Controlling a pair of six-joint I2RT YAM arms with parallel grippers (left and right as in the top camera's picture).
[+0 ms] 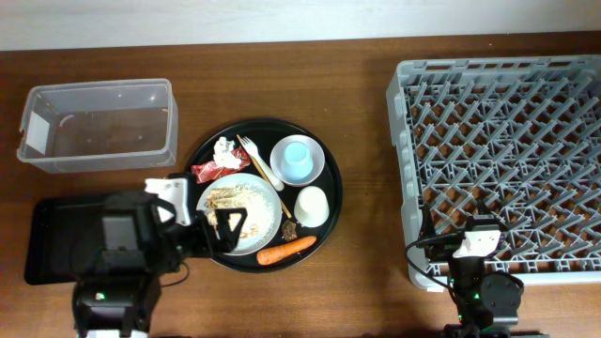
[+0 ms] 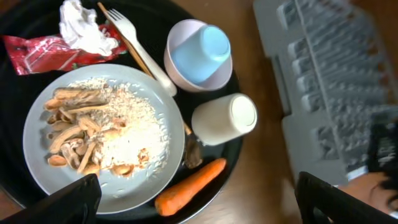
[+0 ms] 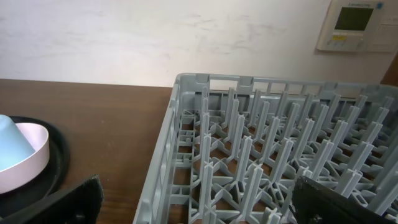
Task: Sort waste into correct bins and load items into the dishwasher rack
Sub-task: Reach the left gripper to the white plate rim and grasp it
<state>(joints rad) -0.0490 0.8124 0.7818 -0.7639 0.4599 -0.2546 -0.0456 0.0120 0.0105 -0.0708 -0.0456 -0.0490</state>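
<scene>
Nothing looks sorted yet, so I judge this to be the opening step: clearing waste off the crockery.

At the far-left corner the clear rectangular plastic tub seems empty. Below it, at the near-left corner, the shallow black rectangular tray is half covered by my left arm, so I cannot vouch for what it holds.

The left gripper hovers over the left side of the pale grey round plate, its jaws spread wide and holding nothing. On the plate lie white rice and pale beige strips.

The plate sits on the large round black tray at mid-table. With it are:
- the small red wrapper and the crumpled white tissue
- the small white fork
- the light blue cup, standing inside the small white bowl
- the white cup
- the dark brown lump and the orange carrot

The next move calls for 1 choice. The carrot or the wrapper offers a clean pinch. The rice would need the plate tipped instead.

The large square grey plastic rack fills the right side and is cut off at the right edge. The right gripper waits at the rack's near edge, jaws wide and empty.

I cannot tell whether the white cup is lying down or standing.
</scene>
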